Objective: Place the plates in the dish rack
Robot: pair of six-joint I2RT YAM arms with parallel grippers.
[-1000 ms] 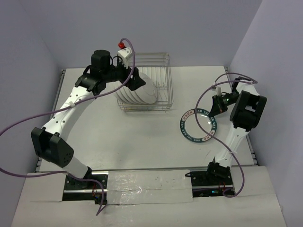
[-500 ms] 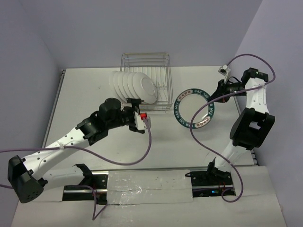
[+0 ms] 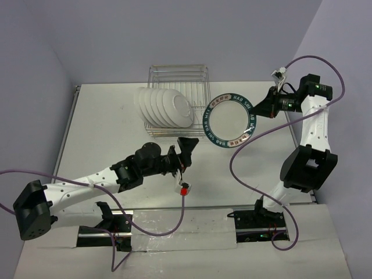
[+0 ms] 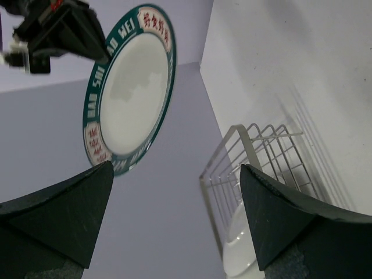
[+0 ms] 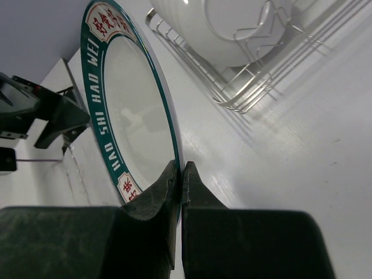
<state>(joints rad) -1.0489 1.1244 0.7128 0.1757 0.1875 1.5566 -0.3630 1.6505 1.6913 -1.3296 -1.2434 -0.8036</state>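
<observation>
My right gripper (image 3: 260, 109) is shut on the rim of a white plate with a teal lettered rim (image 3: 228, 120) and holds it up on edge, just right of the dish rack (image 3: 200, 81). The plate fills the left of the right wrist view (image 5: 131, 110), pinched between my fingers (image 5: 168, 186). It also shows in the left wrist view (image 4: 131, 87). Several white plates (image 3: 165, 107) stand in the rack's front half, undersides showing. My left gripper (image 3: 187, 145) is open and empty, just in front of the rack, pointing up at the held plate.
The silver wire rack stands at the back centre of the white table (image 3: 110, 133); its back rows hold nothing. Purple walls (image 3: 35, 87) close the table on three sides. Purple cables (image 3: 244, 151) loop off both arms.
My right gripper has carried the plate up and left to beside the rack. My left arm has swung right and turned its open gripper upward in front of the rack.
</observation>
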